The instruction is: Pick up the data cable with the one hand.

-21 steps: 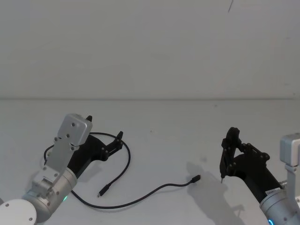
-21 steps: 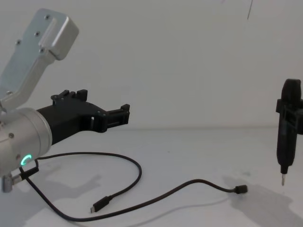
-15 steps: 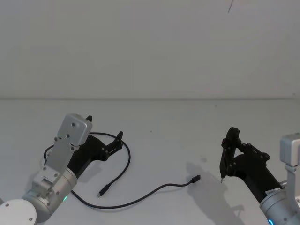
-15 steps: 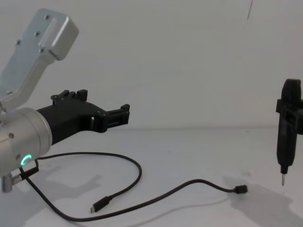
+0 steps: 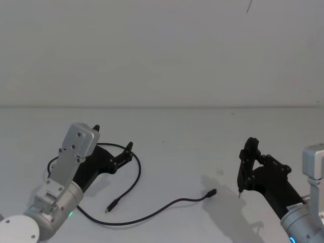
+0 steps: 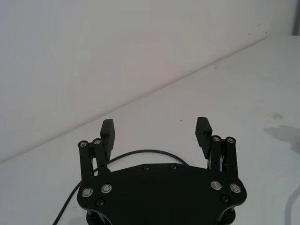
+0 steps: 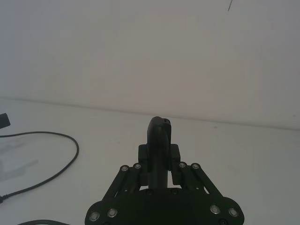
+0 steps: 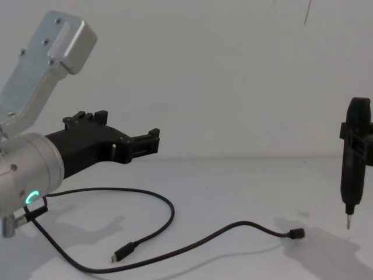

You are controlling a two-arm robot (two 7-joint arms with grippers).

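The data cable (image 5: 211,193) lies slack on the white table, a thin black cord with a small plug at each end. It curls in a loop (image 8: 173,213) at the left, and one plug (image 8: 297,234) rests toward the right. My left gripper (image 5: 114,138) hovers above that loop, open with nothing between its fingers (image 6: 108,130); the cord (image 6: 140,152) passes under it. My right gripper (image 7: 160,161) is held above the table at the right, shut on a slender black pen-like tool (image 8: 354,163) with its metal tip pointing down. The cable (image 7: 70,140) lies well to its side.
The table (image 5: 172,131) is plain white and meets a white wall behind. A white round part of the robot (image 5: 17,230) sits at the near left corner.
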